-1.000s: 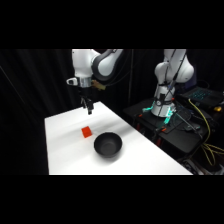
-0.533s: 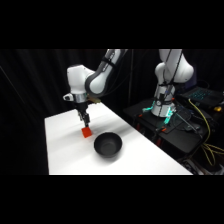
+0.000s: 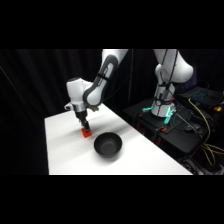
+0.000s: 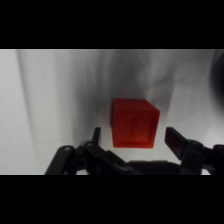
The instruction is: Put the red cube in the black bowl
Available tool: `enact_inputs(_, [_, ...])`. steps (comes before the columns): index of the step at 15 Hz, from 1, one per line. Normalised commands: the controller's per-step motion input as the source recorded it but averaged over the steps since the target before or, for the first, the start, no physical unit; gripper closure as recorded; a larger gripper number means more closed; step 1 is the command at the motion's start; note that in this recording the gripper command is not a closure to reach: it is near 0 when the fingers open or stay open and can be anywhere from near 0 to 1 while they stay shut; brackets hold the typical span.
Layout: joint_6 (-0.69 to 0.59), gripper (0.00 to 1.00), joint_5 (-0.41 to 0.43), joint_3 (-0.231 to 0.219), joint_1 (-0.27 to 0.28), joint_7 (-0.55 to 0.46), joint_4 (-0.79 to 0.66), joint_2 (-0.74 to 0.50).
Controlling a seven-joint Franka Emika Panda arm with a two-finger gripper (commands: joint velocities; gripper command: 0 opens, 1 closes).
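Open and holding nothing, gripper point(image 4: 132, 139) stands with one finger on each side of the red cube point(image 4: 133, 123), the black bowl point(image 3: 108, 145) near on its right.

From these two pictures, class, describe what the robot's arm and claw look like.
The arm is glossy white with rounded, bulbous segments and dark grey joints. Its claw is dark; in the wrist view the claw shows a black linkage and two blunt black fingers. No markings can be made out.
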Motion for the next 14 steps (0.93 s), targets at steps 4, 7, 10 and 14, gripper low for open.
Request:
enact_inputs(4, [0.05,0.10,-0.087,0.092,-0.101,0.00,0.19,0.17])
enact_inputs(7, [0.01,1.00,-0.075,0.099,-0.110,0.01,0.16,0.10])
enact_inputs(10, [0.00,1.00,-0.105,0.048,-0.063,0.08,0.10,0.01])
enact_inputs(14, [-0.12,1.00,-0.126,-0.016,0.005,0.17,-0.02,-0.17])
